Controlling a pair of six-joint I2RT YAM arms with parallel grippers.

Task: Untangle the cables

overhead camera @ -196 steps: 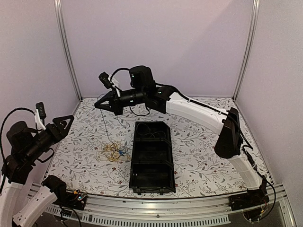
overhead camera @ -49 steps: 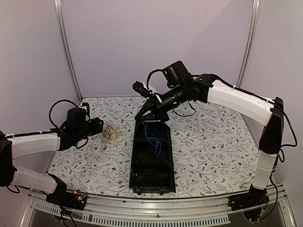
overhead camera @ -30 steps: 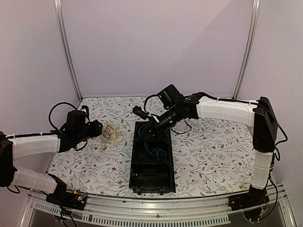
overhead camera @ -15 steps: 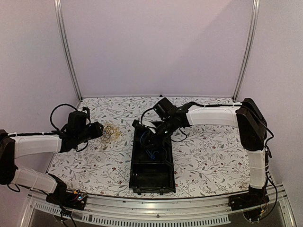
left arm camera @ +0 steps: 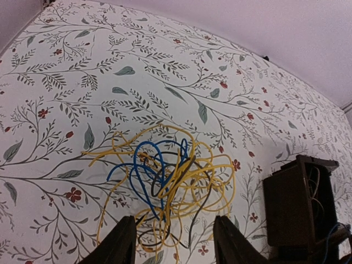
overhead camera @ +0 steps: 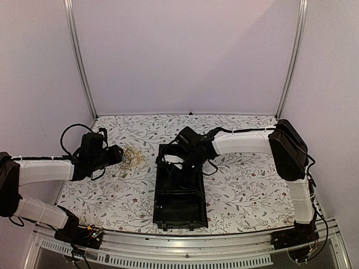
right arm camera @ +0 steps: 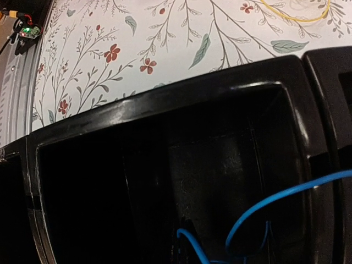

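A tangled bunch of yellow, blue and dark cables lies on the floral table left of the black tray. My left gripper is open right beside the bunch. In the left wrist view the bunch lies just ahead of and between the open fingers of that gripper. My right gripper is low inside the tray's middle part. In the right wrist view it looks shut on a blue cable that loops up inside the dark compartment.
The tray has three compartments and runs from the table's middle towards the near edge. Its far end shows in the left wrist view. Metal posts and walls close the back and sides. A metal rail runs along the near edge.
My right gripper has come down from above the bunch into the tray, bringing the blue cable with it. My left gripper has come down beside the bunch.
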